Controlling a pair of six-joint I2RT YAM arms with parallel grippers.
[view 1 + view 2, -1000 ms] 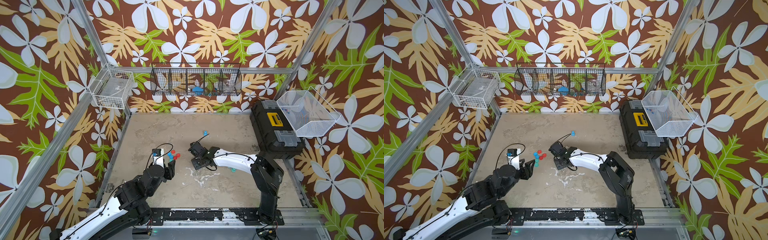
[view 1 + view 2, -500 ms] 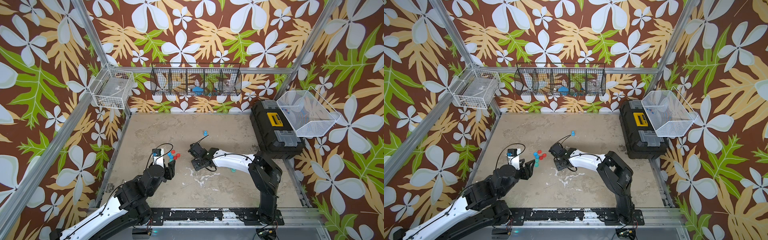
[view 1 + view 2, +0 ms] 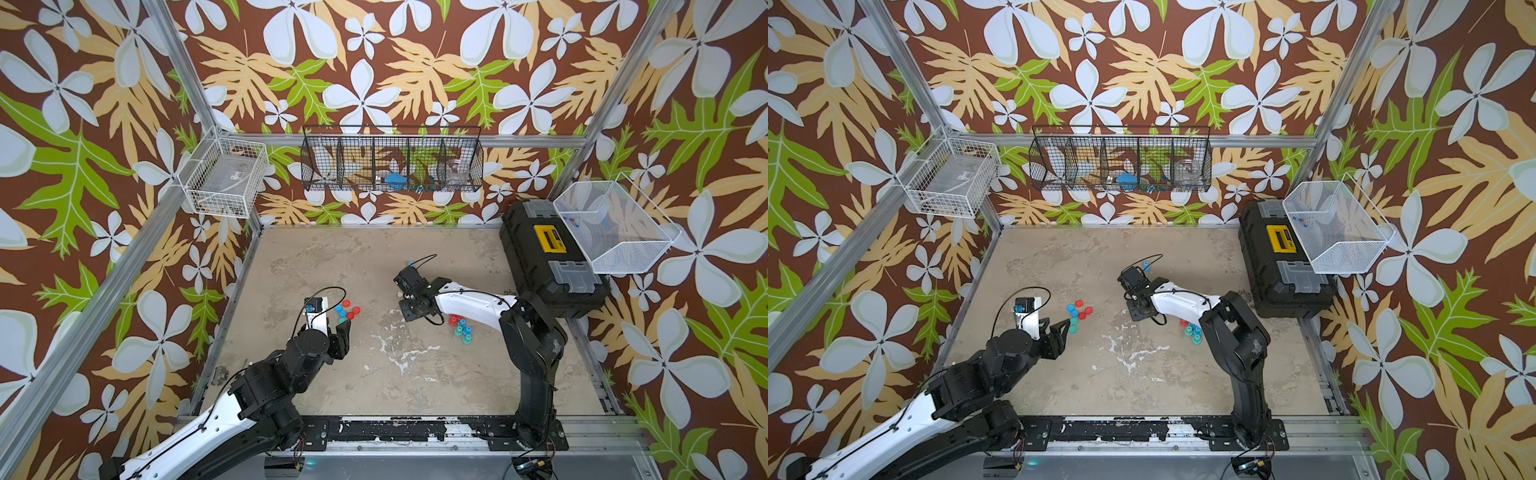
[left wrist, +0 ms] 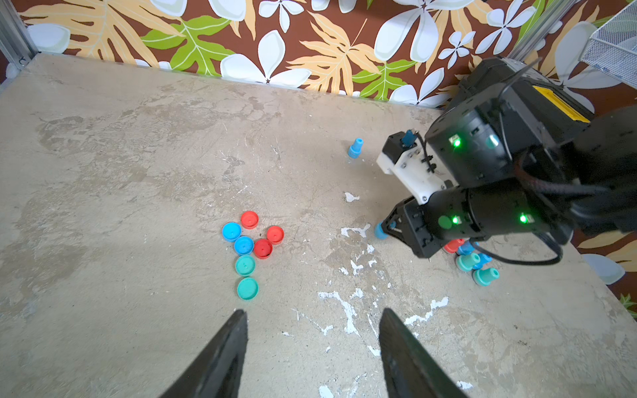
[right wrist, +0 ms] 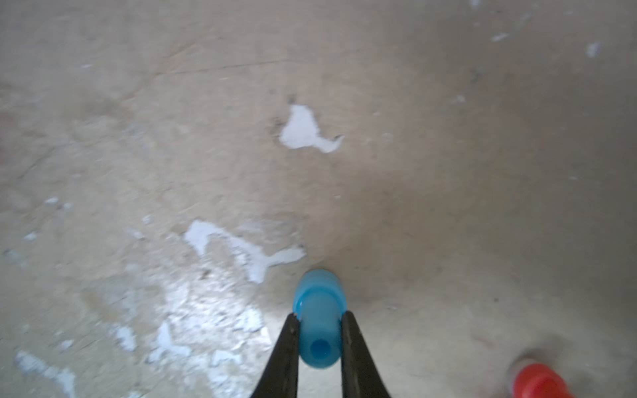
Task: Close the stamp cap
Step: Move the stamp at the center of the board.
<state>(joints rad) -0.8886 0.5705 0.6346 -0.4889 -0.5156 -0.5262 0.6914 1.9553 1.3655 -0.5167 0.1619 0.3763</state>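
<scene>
Blue stamp [image 5: 319, 330] tight between right jaws

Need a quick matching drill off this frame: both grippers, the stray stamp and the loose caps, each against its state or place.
Things:
1. left gripper
2. right gripper
3. lone stamp
4. loose caps

States:
a. lying flat in a cluster
b. shut on a blue stamp
c. off by itself, untouched
d. open, holding nothing

Pairs: 1-d, 2-b, 3-c, 4-a
</scene>
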